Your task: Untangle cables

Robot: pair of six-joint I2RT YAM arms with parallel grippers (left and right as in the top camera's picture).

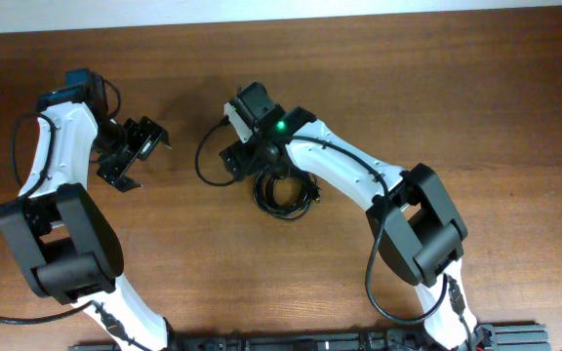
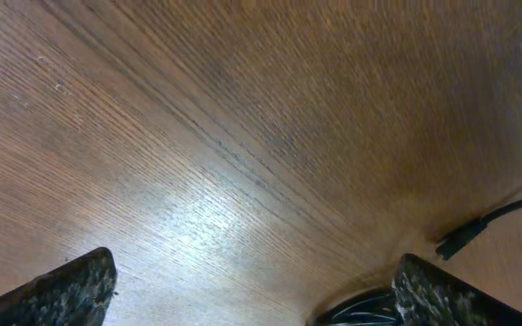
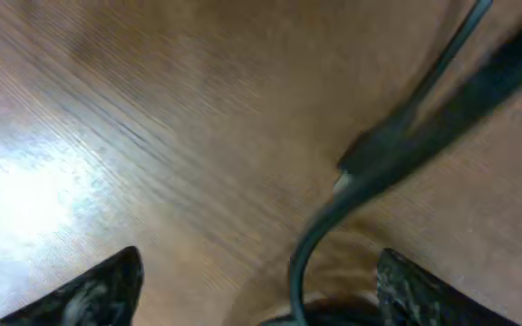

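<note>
The cables (image 1: pixel 283 193) lie mostly coiled on the bench (image 1: pixel 457 88) — one loop out. The left tool (image 2: pixel 256 299) is released; the right tool (image 3: pixel 256 290) — blurred — seems released too.

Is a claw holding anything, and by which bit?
Nothing is held. The left claw is open over the table; the right claw is open, a cable loose between its fingers.
</note>
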